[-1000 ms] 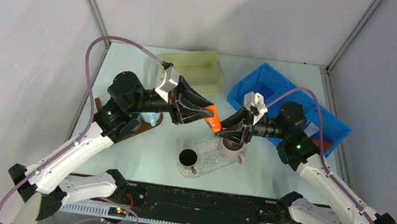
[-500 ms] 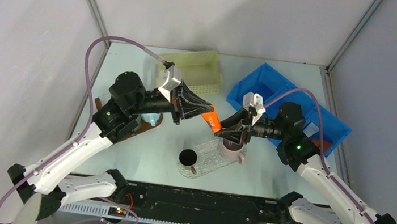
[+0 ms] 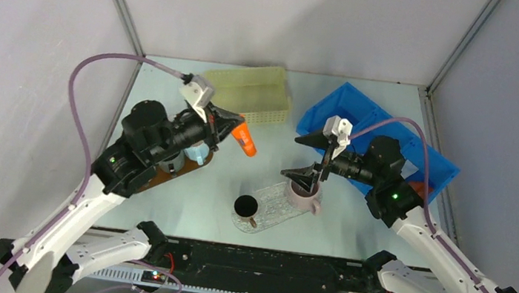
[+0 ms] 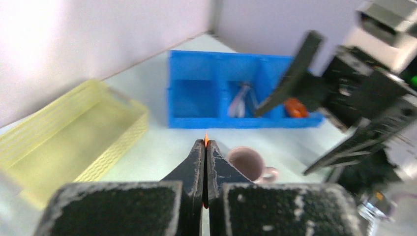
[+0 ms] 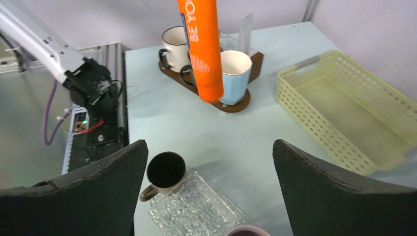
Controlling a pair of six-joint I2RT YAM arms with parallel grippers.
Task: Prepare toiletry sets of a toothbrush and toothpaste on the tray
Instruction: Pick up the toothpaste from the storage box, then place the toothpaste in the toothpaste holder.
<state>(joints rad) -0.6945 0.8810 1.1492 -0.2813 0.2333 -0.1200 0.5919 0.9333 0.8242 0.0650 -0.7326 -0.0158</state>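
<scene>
An orange toothpaste tube [image 3: 245,139] hangs tip-down from my left gripper [image 3: 234,125], which is shut on its flat end above the table left of centre. In the left wrist view only an orange sliver [image 4: 205,140] shows between the closed fingers. The right wrist view sees the tube [image 5: 201,49] upright ahead of my right gripper [image 5: 210,147], which is wide open and holds nothing. That gripper [image 3: 305,157] hovers over the pink mug [image 3: 304,193] on the clear tray [image 3: 273,209]. No toothbrush can be made out; pale slim things [image 4: 241,98] in the blue bin are blurred.
A dark mug [image 3: 245,206] stands on the clear tray's left end. A wooden stand [image 5: 216,101] at the left carries a white mug [image 5: 174,42] and a blue mug [image 5: 233,73]. A yellow basket [image 3: 252,93] and a blue bin [image 3: 380,143] sit at the back.
The right gripper has opened and let go of the orange tube. The left gripper shut on the tube and carried it left and back, away from the right gripper.
</scene>
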